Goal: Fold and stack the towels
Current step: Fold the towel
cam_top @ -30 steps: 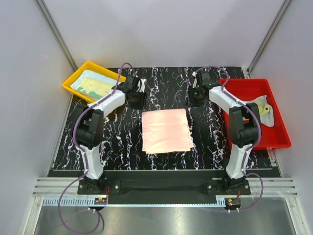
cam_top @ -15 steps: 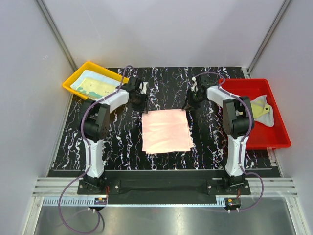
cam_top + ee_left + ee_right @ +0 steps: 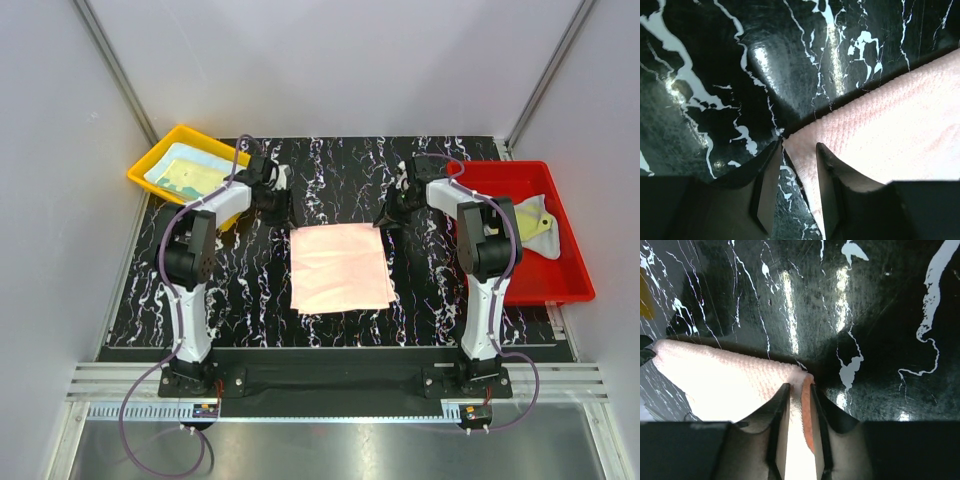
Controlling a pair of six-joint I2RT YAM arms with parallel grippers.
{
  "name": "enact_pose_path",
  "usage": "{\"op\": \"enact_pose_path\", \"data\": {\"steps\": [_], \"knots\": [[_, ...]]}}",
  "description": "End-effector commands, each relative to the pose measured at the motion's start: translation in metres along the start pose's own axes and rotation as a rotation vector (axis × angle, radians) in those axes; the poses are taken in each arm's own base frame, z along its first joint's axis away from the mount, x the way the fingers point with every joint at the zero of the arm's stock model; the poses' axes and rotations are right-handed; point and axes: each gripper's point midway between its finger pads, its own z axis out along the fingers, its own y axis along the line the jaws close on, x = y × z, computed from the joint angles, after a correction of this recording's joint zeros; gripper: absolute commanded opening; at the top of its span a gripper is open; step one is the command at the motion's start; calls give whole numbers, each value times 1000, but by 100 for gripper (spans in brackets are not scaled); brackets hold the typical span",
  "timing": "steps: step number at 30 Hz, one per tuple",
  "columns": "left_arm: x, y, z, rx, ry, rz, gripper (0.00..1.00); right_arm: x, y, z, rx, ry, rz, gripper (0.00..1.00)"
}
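Note:
A pink towel (image 3: 340, 265) lies folded in the middle of the black marbled table. My left gripper (image 3: 278, 208) is at its far left corner. In the left wrist view the gripper (image 3: 799, 147) is open, its fingers astride the towel's corner (image 3: 890, 135), with bare table showing beside the left finger. My right gripper (image 3: 393, 212) is at the far right corner. In the right wrist view the gripper (image 3: 799, 386) stands narrow, with the towel's corner (image 3: 725, 380) filling the gap.
A yellow tray (image 3: 150, 165) at the far left holds a folded pale blue and yellow towel (image 3: 195, 172). A red bin (image 3: 575, 290) on the right holds a light towel (image 3: 535, 225). Grey walls enclose the table.
Both grippers have come down and inward onto the pink towel's far corners. The towel itself has not moved.

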Motion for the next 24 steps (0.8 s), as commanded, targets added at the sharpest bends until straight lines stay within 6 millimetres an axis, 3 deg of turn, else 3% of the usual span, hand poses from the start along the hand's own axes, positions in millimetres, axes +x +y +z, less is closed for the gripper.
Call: {"op": "enact_pose_path", "data": {"steps": [1,8,11,14,19,24], "knots": [[-23,-21,-21,109,-85,-33,39,-15,20,-16,-65,-57,-9,25],[-15,-34,-12,206,-45,-63,35,-21,25,-24,-88,-85,-27,5],[-18,-41,-9,257,-41,-77,24,-23,23,-29,-89,-105,-27,0],[-30,-49,-10,291,-61,-80,0,-31,24,-36,-95,-130,-30,0],[-70,-57,-8,311,-146,-65,0,-53,21,-36,-88,-189,-28,1],[-93,-61,6,347,-152,-49,0,-70,14,-33,-55,-214,9,4]]}}
